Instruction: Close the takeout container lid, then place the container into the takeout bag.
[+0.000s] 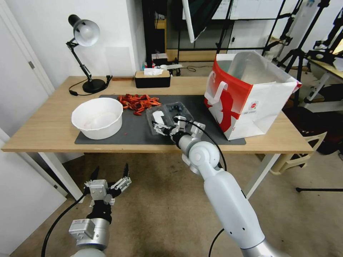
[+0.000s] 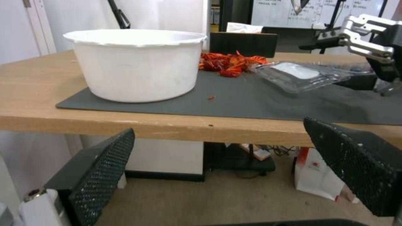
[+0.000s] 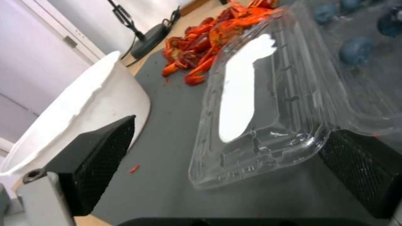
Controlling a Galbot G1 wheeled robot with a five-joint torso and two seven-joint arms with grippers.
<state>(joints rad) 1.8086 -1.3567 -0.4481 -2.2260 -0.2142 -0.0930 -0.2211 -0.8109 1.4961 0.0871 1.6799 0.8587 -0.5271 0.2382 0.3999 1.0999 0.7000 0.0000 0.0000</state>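
Note:
The takeout container lies open on the grey mat, with dark blueberries in its tray. Its clear lid, marked by a white oblong label, is folded out to the left of the tray and sits slightly raised above the mat. My right gripper is open, and the lid's free corner lies between its spread fingers; one finger is at the lid's rim. The red-and-white takeout bag stands open at the right. My left gripper hangs open below the table's front edge.
A round white bowl stands on the mat's left end, with a pile of red crayfish behind it. A desk lamp and a black tissue box are at the back. The wooden table edge is just above my left fingers.

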